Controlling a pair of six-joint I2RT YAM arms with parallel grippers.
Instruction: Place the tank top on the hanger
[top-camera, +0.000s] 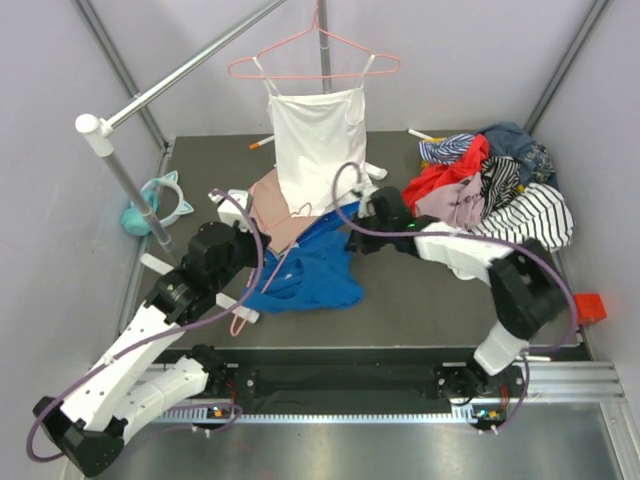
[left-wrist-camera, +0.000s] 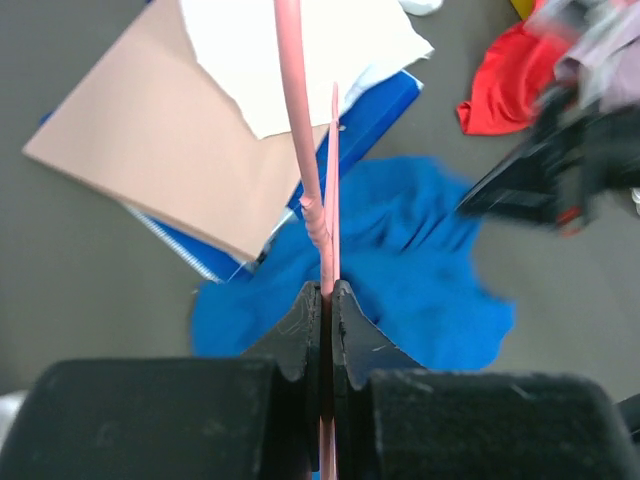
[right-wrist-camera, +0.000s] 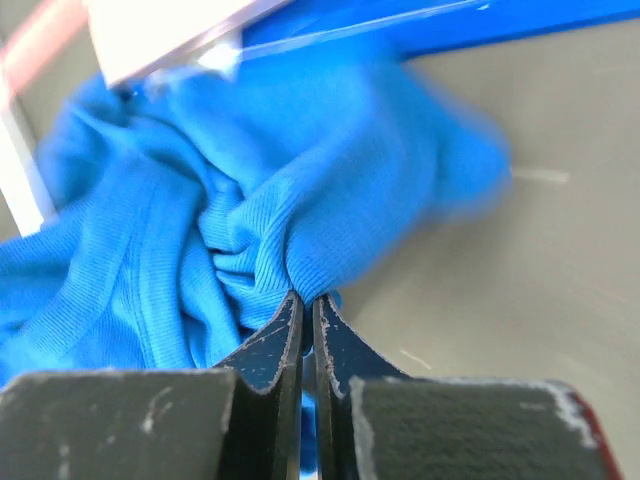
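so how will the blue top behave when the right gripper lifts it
Probably floppy: the tank top bunches into soft folds where the right gripper pinches it, so it should hang limp. Its thin ribbed knit suggests light and not slippery.

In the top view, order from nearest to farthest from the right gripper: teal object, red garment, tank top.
1. tank top, centre, held by the right gripper.
2. red garment, in the pile on the right.
3. teal object, at the far left edge.
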